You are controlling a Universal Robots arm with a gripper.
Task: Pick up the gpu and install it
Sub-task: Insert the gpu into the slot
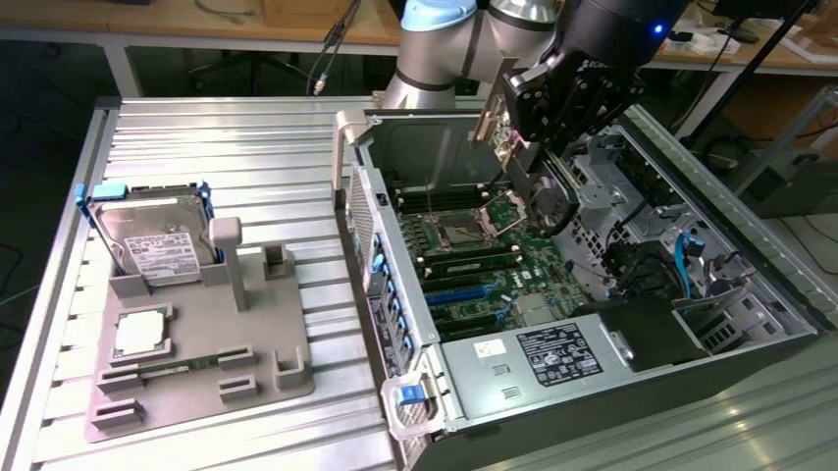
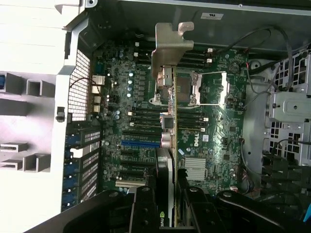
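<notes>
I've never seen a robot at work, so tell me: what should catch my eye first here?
A robot arm hangs over an open computer case, its jaws clamped on a graphics card held edge-on above the green circuit board. Off to the exterior view's left, a hard drive stands in a grey holder.

Gpu (image 2: 167, 63) above motherboard (image 2: 141, 111) in case (image 2: 194, 12)
</notes>
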